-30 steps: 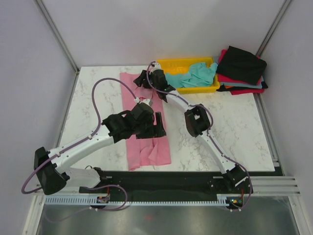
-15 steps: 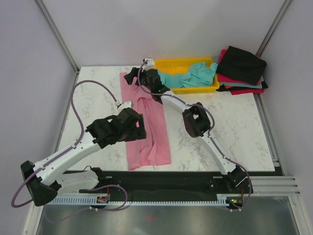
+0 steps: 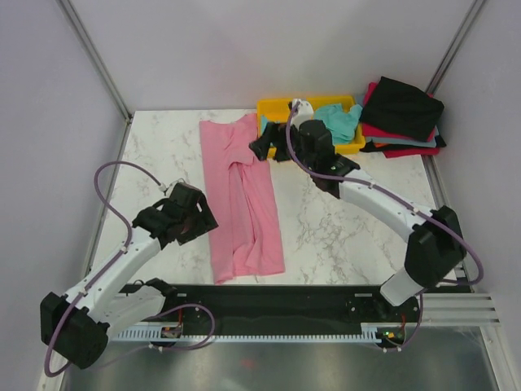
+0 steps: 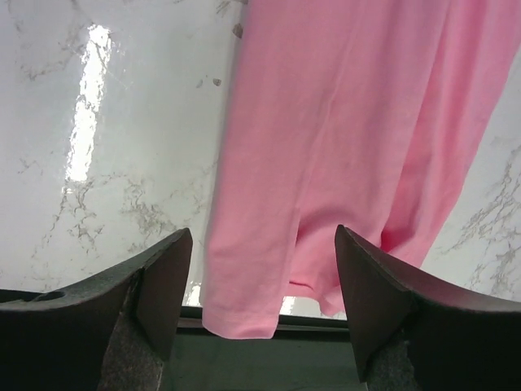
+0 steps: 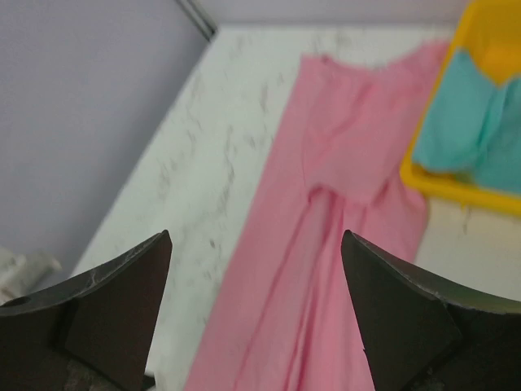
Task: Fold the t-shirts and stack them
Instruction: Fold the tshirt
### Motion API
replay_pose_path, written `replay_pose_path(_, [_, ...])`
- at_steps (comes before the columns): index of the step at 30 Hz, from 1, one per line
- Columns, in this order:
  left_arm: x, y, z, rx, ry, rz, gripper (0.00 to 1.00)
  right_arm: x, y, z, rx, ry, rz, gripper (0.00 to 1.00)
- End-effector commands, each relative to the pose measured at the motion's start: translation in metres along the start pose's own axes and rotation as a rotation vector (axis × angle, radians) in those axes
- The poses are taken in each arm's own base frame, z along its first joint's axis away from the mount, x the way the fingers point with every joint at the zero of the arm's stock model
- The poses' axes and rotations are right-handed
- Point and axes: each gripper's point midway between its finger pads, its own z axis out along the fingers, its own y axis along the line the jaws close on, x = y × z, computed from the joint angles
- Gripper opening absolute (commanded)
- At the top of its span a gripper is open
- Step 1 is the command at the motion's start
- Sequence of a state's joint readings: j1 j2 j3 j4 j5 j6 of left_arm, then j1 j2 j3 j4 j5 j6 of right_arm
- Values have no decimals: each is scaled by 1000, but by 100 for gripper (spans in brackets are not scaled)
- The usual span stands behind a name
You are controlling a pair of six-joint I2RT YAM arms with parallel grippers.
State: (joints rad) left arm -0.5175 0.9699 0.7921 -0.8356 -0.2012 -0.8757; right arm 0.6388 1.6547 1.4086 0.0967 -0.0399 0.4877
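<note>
Tees, count: we count more than four, one pink, one teal, and a pile of black, red and grey-blue ones.
Pink tee [image 3: 242,204]: it lies flat on the marble table [image 3: 163,155] as one long narrow strip, a little to the 9 o'clock side of centre.
Pink tee, long axis: it runs 12 to 6 o'clock with a slight lean. The far end sits nearer 11 and the near end nearer 5, right at the table's near edge.
Pink tee, folds: lengthwise creases run down the middle, and a loose flap shows at the far end. We cannot tell which end is the collar.
Teal tee [image 3: 338,120]: it is crumpled in the tray, toward its 3 o'clock end, with one part draped over the rim.
Black tee [image 3: 403,106]: it lies folded on top of the pile at the 2 o'clock corner of the table.
Red tee [image 3: 407,151]: it lies under the black one, with its edges showing at the pile's 6 and 9 o'clock sides.
Tray, count: one yellow tray [image 3: 277,106], at 1 o'clock, its near-left corner just beside the pink strip's far end.
Grippers, count: two.
Left gripper [image 4: 264,277]: its fingers are spread wide and hold nothing. It hangs at the 9 o'clock side of the strip's near half.
Right gripper [image 5: 256,285]: its fingers are spread very wide with nothing between them. It hangs above the strip's far end, beside the tray.
</note>
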Motion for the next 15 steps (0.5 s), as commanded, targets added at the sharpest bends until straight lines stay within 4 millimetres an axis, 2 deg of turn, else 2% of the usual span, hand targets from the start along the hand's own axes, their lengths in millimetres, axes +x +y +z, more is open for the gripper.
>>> replay_pose_path(1, [-3,-18,6,111,24,10,78,124,-38,-53,123,330,38,93])
replay_pose_path(2, [-4,-15,8,99,20,29,78,147,-21,-65,92,384,27,91])
replay_pose_path(3, [-10,-12,6,79,4,38,78,170,-15,-77,87,435,33,89])
replay_pose_path(4, [-15,-9,3,67,-9,45,78,180,-2,-85,61,457,39,88])
replay_pose_path(5, [-26,-4,-1,48,-41,55,78,206,19,-97,21,513,27,86])
replay_pose_path(7, [-47,-6,-21,59,-95,66,79,231,40,-109,-3,568,54,82])
replay_pose_path(8, [-56,-2,-27,50,-118,91,80,248,59,-119,-39,602,35,81])
replay_pose_path(9, [-69,-3,-37,50,-160,98,81,259,65,-124,-45,625,32,81])
replay_pose_path(11, [-75,9,-42,6,-175,129,82,284,78,-134,-60,671,50,80])
replay_pose_path(15, [-69,28,-38,-21,-165,142,82,308,101,-142,-106,698,75,77])
